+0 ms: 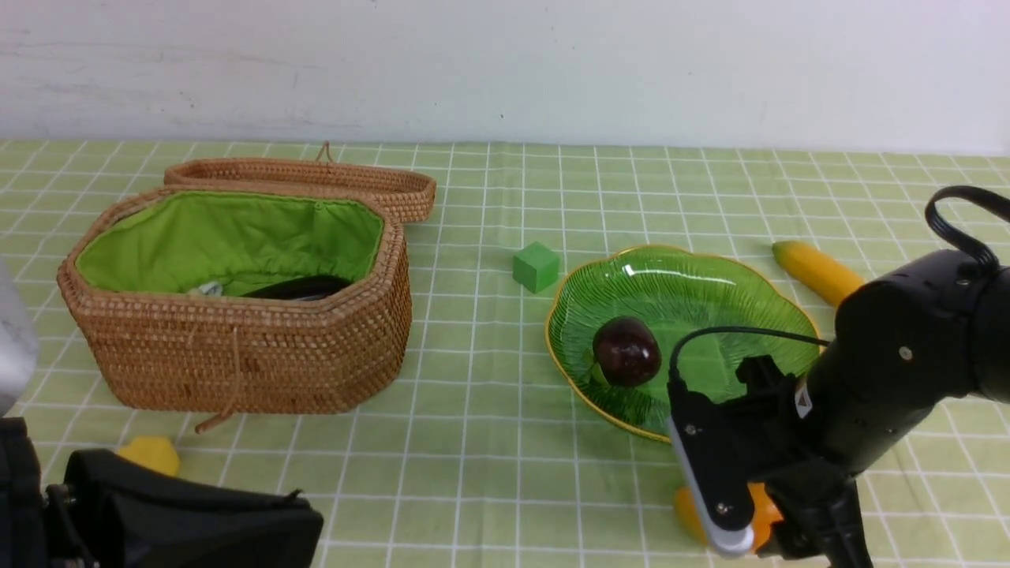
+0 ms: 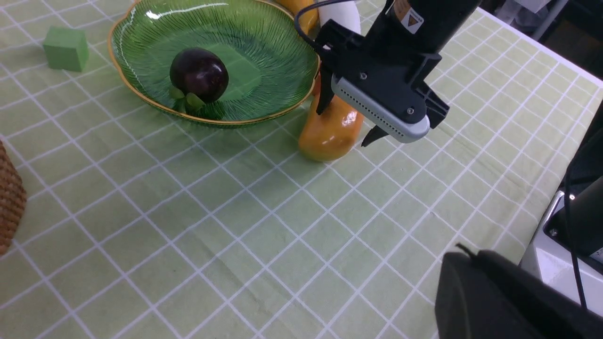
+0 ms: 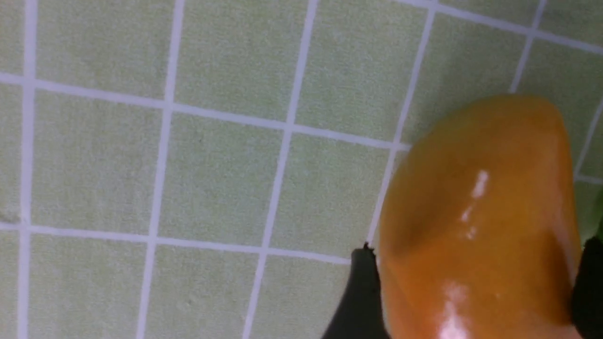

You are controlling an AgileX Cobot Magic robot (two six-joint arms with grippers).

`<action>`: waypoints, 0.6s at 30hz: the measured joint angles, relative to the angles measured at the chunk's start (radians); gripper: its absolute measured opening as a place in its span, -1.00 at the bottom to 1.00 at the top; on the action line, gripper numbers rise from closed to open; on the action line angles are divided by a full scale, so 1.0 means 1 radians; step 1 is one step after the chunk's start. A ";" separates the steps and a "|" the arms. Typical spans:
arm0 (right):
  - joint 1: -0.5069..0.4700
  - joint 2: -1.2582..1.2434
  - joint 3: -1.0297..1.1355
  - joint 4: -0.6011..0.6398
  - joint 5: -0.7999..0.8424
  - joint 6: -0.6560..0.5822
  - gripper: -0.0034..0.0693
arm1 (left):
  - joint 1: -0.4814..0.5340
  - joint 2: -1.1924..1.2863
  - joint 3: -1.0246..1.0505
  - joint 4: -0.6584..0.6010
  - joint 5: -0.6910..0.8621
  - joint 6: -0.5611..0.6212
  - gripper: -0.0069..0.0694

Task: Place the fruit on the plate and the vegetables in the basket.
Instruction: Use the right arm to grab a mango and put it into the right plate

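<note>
Left wrist view: the glossy orange oval mango (image 2: 325, 141) lies on the checked counter (image 2: 235, 235) just beside the ribbed green glass plate (image 2: 141, 28), between the spread right fingers (image 2: 325, 100); contact is unclear. The round mangosteen (image 2: 200, 73) sits on the plate. The left fingers (image 2: 494, 296), mostly cut off, are pressed together.

Rough woven wicker forms the basket (image 1: 237, 355); its lining (image 1: 229, 237) is matt green cloth. The plate (image 1: 694, 292) is glossy ribbed green glass with a gilt rim. The mangosteen (image 1: 626, 351) and mango (image 3: 476, 226) are smooth and highly glossy, probably plastic. The tablecloth (image 1: 473, 473) is matt cloth; the block (image 1: 536, 267) is matt.
</note>
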 joint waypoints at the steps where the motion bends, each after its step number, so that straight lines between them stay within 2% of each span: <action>1: 0.000 0.005 0.000 -0.001 -0.003 -0.001 0.62 | 0.000 0.000 0.000 0.000 -0.001 0.000 -0.85; 18: 0.021 0.063 -0.010 -0.049 0.002 0.014 0.64 | 0.000 0.000 0.000 -0.006 -0.001 0.000 -0.85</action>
